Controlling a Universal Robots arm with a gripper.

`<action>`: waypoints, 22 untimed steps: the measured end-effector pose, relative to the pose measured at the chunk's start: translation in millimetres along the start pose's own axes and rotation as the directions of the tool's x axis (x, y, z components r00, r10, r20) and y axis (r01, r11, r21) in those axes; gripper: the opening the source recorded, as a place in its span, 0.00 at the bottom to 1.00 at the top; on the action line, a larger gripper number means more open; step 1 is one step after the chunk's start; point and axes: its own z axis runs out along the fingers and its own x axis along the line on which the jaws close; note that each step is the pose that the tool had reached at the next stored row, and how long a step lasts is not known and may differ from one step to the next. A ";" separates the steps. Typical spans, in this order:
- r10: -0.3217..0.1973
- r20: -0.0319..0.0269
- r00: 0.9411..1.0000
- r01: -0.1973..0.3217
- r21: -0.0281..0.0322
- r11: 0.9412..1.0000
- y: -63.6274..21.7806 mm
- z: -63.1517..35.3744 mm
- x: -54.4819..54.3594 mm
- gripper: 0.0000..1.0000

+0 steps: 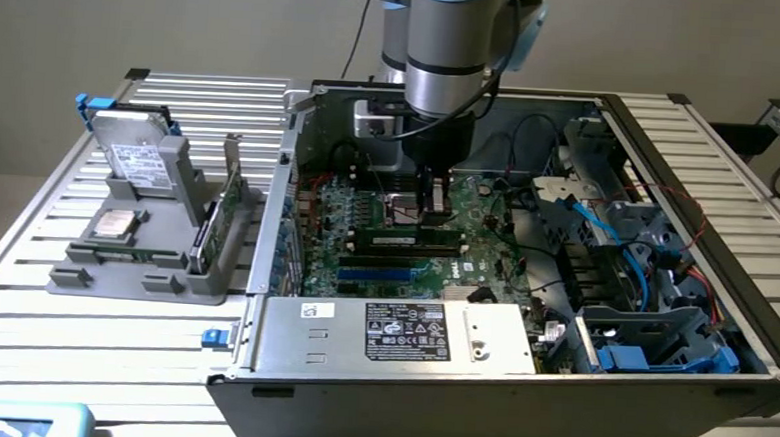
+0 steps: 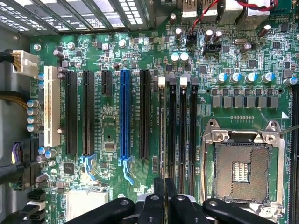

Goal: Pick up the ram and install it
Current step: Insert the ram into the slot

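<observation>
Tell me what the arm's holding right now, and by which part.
Apparently the thin green ram stick, pinched by the jaws on its top edge near one end, as it stands edge-down on the green motherboard.

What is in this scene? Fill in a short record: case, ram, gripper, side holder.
case: open grey metal computer case on a slatted table
ram: thin green circuit-board stick, upright on the green motherboard
gripper: black robot gripper, low inside the case, just above the ram
side holder: grey plastic holder carrying a silver hard drive, exterior view's left
</observation>
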 end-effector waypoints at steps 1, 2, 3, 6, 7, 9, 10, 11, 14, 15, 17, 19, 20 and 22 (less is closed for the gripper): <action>0.000 0.000 1.000 0.000 0.001 1.000 0.1 0.0 0.0 0.13; 0.000 0.000 1.000 0.000 0.001 1.000 0.4 0.0 0.0 0.13; 0.000 0.000 1.000 0.000 0.002 1.000 0.7 0.0 0.0 0.13; 0.000 0.000 1.000 0.000 0.003 1.000 1.3 0.0 0.0 0.13; 0.000 0.000 1.000 0.000 0.003 1.000 1.4 0.0 0.0 0.13; 0.000 -0.001 1.000 0.000 0.004 1.000 1.6 -0.4 0.5 0.13; 0.001 -0.001 1.000 -0.001 0.004 1.000 1.6 -0.3 0.5 0.13; 0.001 -0.001 1.000 -0.001 0.005 1.000 1.6 -0.3 0.5 0.13; 0.001 -0.001 1.000 -0.001 0.006 1.000 1.7 -0.1 1.1 0.13; 0.001 -0.001 1.000 -0.001 0.006 1.000 1.7 -0.1 1.3 0.13; 0.001 -0.001 1.000 -0.001 0.008 1.000 1.7 -0.1 1.4 0.13; 0.001 -0.001 1.000 -0.001 0.009 1.000 1.9 -0.1 1.4 0.13; 0.001 -0.001 1.000 -0.001 0.010 1.000 2.1 -0.1 1.4 0.13; 0.001 -0.001 1.000 -0.001 0.010 1.000 2.7 -0.1 1.4 0.13</action>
